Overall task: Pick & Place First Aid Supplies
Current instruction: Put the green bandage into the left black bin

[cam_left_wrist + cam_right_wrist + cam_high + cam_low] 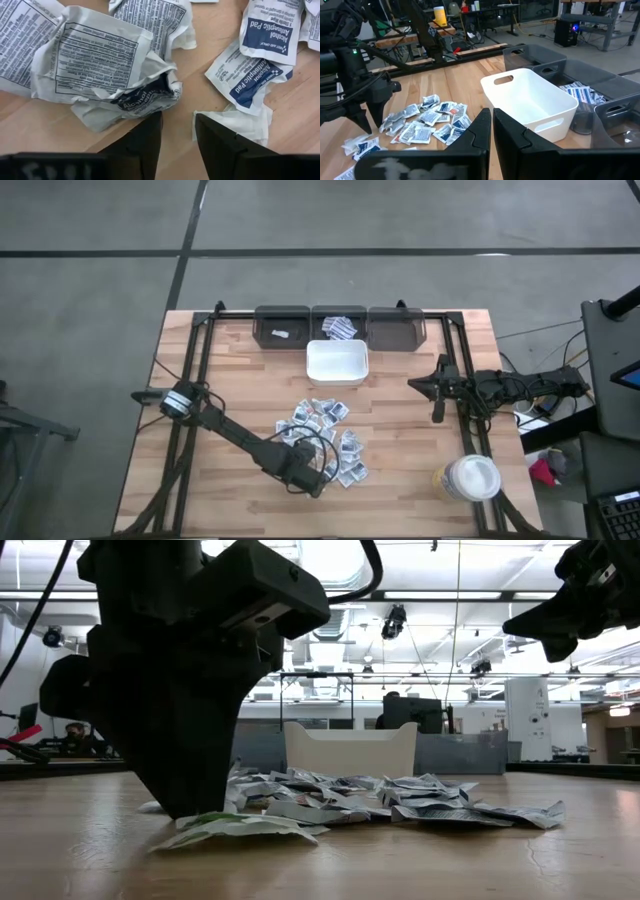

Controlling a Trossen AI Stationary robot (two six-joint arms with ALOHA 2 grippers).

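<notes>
The first aid supplies (325,430) lie in a loose pile of small white sachets with blue-grey print at the table's middle, in front of the white bin (337,363). My left gripper (177,120) points down at the pile's near left edge (308,478), open, with bare wood between its fingers. A crumpled sachet (140,97) lies beside one fingertip and a white sachet (235,122) beside the other. In the low view the left gripper (185,802) reaches down to table level by a greenish sachet (235,827). My right gripper (491,117) waits shut above the table's right side (415,385). My left gripper comes from above, pointing steeply down, with one fingertip (155,122) against the edge of the crumpled sachet and the other (202,125) over the edge of the white sachet. Whether either fingertip touches a sachet or the table, I cannot tell.
Three dark bins (395,326) stand in a row at the far edge; the middle one (338,326) holds some sachets. A white round lidded tub (470,478) stands at the near right. A dark frame (195,360) runs along the table's sides.
</notes>
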